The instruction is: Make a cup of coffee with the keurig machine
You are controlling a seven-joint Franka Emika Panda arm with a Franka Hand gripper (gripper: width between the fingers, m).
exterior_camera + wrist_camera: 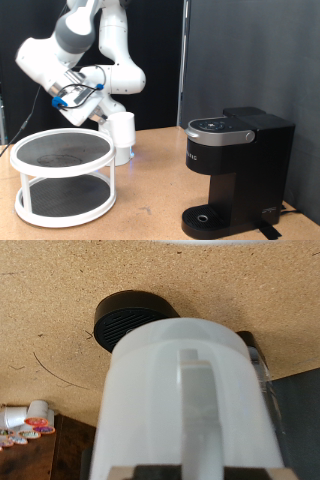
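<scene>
Fingers closed on the cup [122, 136], gripper [107, 118] pressed against its upper side, slanting down from the exterior view's left. In the wrist view only small dark bits of the fingers at the picture's edge, with the white cup [185, 390] very close and filling most of the frame, its handle [195, 400] turned toward the camera.

Cup upright, just beside the right rim of the white two-level round rack [62, 178] in the exterior view, lifted well clear of the wooden table [150, 205].

Beyond the cup in the wrist view, a black round drip tray [135, 318] with a grille top, on the table [60, 300], and a part of the dark machine body [258, 358] beside it. Some small coffee pods [25, 425] in a corner, blurred.

Keurig machine [236, 175] well apart from the cup, at the exterior view's right, lid down. White arm [95, 45] bent above the rack.
</scene>
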